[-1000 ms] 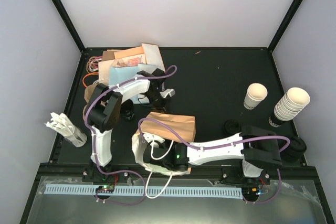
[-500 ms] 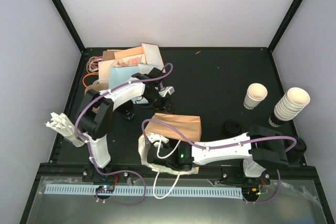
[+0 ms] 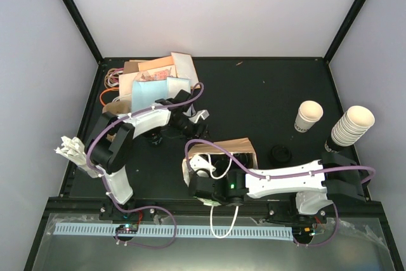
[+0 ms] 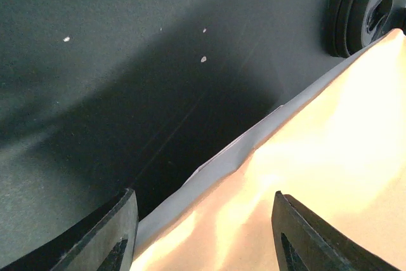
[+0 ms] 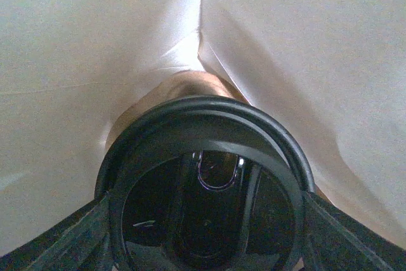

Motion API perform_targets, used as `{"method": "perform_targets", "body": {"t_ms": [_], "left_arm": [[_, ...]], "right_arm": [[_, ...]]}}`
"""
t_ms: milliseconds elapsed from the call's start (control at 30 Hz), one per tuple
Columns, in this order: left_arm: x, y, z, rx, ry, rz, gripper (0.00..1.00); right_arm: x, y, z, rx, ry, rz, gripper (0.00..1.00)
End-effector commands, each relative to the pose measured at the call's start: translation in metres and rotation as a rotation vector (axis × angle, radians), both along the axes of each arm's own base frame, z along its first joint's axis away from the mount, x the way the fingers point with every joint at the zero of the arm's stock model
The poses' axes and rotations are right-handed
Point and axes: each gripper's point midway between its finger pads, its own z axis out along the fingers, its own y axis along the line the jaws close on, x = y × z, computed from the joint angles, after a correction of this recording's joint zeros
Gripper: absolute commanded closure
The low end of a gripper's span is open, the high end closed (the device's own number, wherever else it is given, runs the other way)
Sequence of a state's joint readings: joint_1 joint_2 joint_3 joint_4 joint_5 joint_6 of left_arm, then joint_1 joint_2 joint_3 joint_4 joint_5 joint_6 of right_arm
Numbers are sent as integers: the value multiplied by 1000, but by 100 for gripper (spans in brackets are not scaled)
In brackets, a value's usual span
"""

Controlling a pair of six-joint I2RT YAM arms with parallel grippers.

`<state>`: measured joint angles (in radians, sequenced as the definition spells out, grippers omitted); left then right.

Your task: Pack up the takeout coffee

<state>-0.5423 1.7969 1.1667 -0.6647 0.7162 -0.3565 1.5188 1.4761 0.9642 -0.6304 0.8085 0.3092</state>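
We are counting one brown bag [image 3: 236, 148] on the surface [image 3: 254, 93], one lidded cup [image 5: 206, 182], one loose black lid [image 3: 280, 153], one single open cup [image 3: 309, 116] and one stack of cups [image 3: 351, 126], nested too tightly for us to number. We are also finding one heap of paper goods [image 3: 152, 77] and one white bundle [image 3: 73, 150].

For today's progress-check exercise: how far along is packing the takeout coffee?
Done: the takeout coffee is lidded and inside the paper bag. In hand: the right fingers hold it; the left fingers stand open over the bag's edge. Left: setting it down, letting go and pulling out.
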Motion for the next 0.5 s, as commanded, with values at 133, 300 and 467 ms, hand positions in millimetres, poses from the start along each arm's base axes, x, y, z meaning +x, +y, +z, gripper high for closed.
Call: {"method": "perform_targets", "body": {"t_ms": [133,300,467], "left_arm": [[-26,-8,-13,-51,102,2,43],[-26,-14,-8,-59,86,-2,48],[-23,-21,3,-58,67,-11,53]], "right_arm": [[7,-13,-10,-100,-23,-1,42],[-1,-12,-23,-133,12,15,42],[-3,-14,-29,-147,24,4,42]]}}
